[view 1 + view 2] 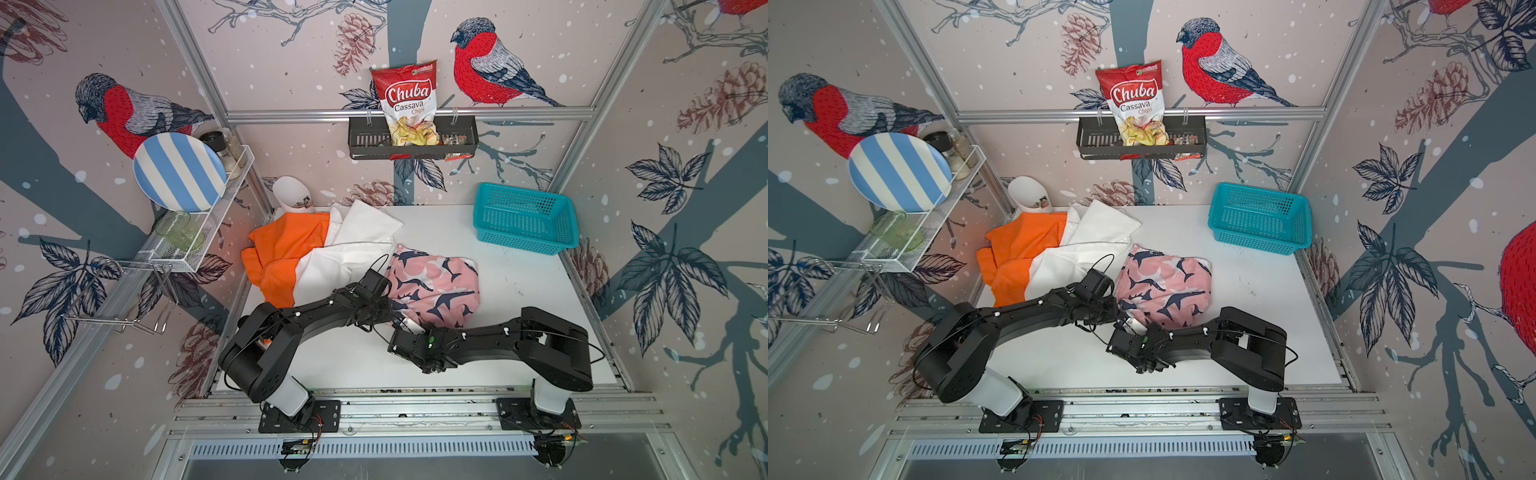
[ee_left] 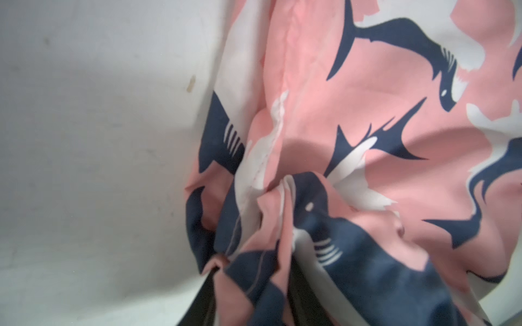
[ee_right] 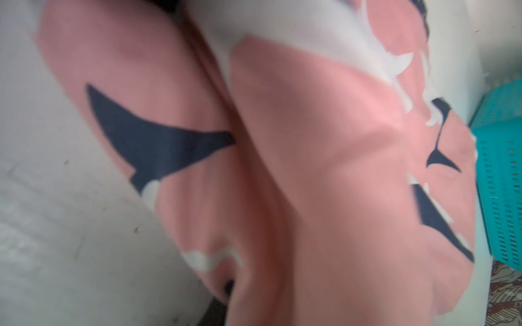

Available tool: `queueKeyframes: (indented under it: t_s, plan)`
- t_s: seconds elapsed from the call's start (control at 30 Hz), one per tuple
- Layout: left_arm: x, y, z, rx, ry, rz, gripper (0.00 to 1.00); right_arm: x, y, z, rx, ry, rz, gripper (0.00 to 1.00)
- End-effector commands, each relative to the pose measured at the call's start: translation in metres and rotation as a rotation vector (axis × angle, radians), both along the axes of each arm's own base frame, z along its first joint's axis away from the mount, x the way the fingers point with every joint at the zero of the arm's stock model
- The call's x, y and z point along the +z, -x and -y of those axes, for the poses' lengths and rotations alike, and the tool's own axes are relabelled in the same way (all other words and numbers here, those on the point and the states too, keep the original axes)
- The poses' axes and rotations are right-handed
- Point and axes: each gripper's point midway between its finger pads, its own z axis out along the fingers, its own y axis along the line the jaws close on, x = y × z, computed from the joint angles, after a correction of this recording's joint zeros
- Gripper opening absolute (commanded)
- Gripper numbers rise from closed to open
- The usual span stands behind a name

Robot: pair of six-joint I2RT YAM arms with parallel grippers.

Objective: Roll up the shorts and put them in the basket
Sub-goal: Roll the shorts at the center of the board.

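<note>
Shark-print shorts (image 1: 436, 286): near the teal basket (image 1: 521, 239); we judge them soft, light, best gripped at the hem.
Left tool (image 2: 248, 290): pinching their bunched edge.
Right tool (image 1: 415, 330): we cannot tell.

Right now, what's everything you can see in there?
pink shark shorts: one, pink, navy, white, table middle
white shorts: one, white, left of pink pair
orange shorts: one, orange, far left
basket: one, teal, table's back right
cup: one, white, tipped, back left corner
table: one, white
chips bag: one, red and white, in wall shelf
wall shelf: one, black, back wall
plate: one, blue-white striped, on side rack
side rack: one, white wire, left wall
glass: one, green, on side rack
arms: two, black, front
left pincer: one, black, pinching pink shark shorts' near edge
right pincer: one, black, same edge, grip unclear
</note>
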Motion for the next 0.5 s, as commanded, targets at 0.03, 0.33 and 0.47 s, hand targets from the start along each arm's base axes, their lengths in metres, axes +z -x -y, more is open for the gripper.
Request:
queueKeyframes:
  t_s: [0.03, 0.33, 0.47]
  plan:
    - [0.01, 0.003, -0.023, 0.04, -0.049, 0.033, 0.54, 0.008, 0.028, -0.034, 0.052, -0.225, -0.248, 0.05]
    - [0.045, 0.011, -0.038, 0.103, 0.005, 0.098, 0.8, 0.051, 0.029, -0.055, -0.008, -0.874, -0.834, 0.03]
    - [0.055, 0.011, -0.031, 0.11, 0.07, 0.112, 0.83, 0.051, 0.021, -0.045, -0.072, -1.045, -1.027, 0.03]
